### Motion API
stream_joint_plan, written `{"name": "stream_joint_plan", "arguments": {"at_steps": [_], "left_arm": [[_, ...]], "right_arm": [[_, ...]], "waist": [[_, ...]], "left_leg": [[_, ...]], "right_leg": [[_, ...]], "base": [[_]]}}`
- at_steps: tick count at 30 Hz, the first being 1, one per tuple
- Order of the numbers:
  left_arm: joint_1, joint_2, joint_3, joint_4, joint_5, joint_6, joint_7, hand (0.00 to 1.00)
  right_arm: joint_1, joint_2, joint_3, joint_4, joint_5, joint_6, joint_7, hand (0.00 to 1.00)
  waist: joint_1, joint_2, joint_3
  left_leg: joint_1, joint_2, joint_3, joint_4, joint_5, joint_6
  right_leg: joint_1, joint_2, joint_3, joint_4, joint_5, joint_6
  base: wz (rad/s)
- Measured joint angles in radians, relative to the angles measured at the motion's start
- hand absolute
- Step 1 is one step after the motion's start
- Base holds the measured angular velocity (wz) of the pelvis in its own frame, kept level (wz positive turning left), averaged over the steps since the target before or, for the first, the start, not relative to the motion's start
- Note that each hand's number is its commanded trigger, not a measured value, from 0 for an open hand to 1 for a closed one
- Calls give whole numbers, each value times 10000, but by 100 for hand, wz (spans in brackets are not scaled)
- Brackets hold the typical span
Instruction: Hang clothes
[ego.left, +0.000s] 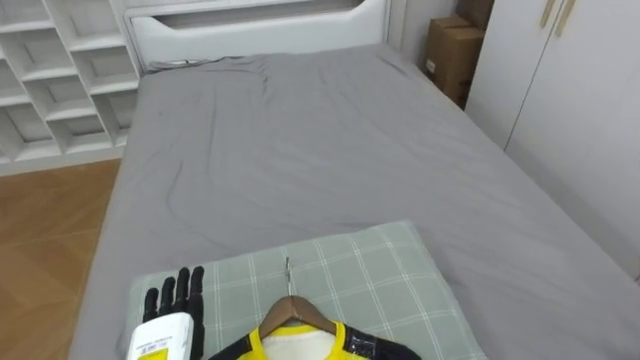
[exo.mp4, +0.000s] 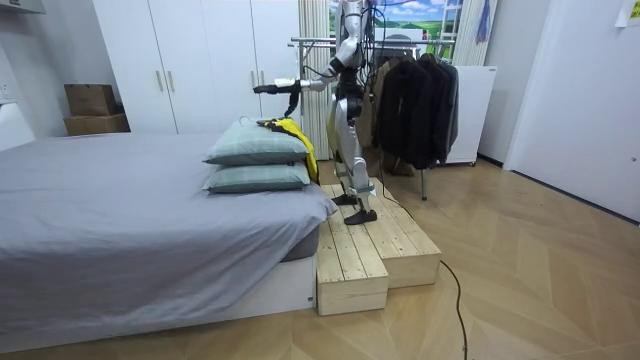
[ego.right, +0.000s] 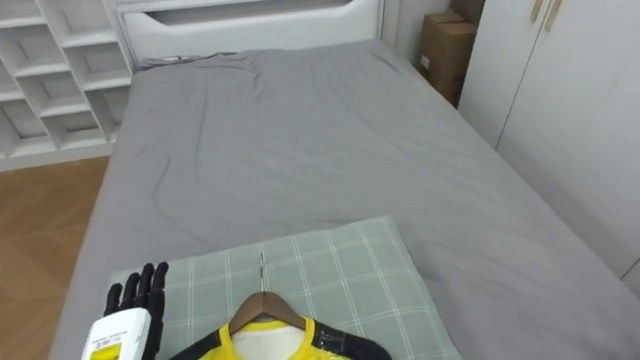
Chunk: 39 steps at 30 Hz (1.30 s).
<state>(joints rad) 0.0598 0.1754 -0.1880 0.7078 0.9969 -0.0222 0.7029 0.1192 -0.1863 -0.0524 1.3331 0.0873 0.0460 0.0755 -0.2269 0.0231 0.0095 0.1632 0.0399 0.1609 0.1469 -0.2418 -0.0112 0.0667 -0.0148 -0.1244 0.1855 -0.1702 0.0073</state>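
The two eye views looked down from the robot's head, close above the foot end of the bed (ego.left: 330, 150), and faced along its length toward the headboard (ego.left: 255, 25). Set side by side, they shared nearly the whole mattress. The room view stood well off beside the bed, low, facing across it toward the wardrobe (exo.mp4: 190, 60). All three views shared the checked pillow (ego.left: 350, 280) and the yellow garment (exo.mp4: 300, 135) at the bed's foot end.

Yellow-black shirt (ego.left: 300, 346) on wooden hanger (ego.left: 296, 313) lies on pillow (ego.left: 385, 280).
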Motion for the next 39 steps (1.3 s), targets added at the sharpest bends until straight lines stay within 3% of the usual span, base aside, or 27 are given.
{"name": "stream_joint_plan", "arguments": {"at_steps": [12,20,24,28,39], "left_arm": [[-101,-1,-140,6,221,295,-518,0],[-153,-2,-215,697,127,311,-1058,0],[-183,-11,-211,914,-249,354,-1277,0],[-502,-54,-212,1617,-282,386,-1522,0],[-681,-116,-193,1973,-1232,367,-1862,0]], "right_arm": [[21,1,-21,-61,-770,126,-149,0],[-3,14,-70,-81,-964,130,-29,0],[-11,12,-72,-97,-968,208,-10,0],[-6,14,-69,-119,-966,212,-8,0],[8,15,18,-139,-976,206,17,0]], "waist": [[-195,-34,-18],[-389,-208,-84],[-364,-283,-91],[-384,-280,-87],[-365,-298,-23]], "left_leg": [[20,1,32,-20,0,0],[39,11,63,-24,0,0],[62,31,310,-24,0,0],[72,30,344,-25,0,0],[67,34,343,-26,0,0]], "right_leg": [[-12,19,98,2,0,0],[-10,22,91,31,2,-2],[-18,36,131,24,25,-2],[-21,36,172,25,53,3],[-25,38,185,21,59,-1]], "base": [[-1],[0],[-6],[-2],[0]]}}
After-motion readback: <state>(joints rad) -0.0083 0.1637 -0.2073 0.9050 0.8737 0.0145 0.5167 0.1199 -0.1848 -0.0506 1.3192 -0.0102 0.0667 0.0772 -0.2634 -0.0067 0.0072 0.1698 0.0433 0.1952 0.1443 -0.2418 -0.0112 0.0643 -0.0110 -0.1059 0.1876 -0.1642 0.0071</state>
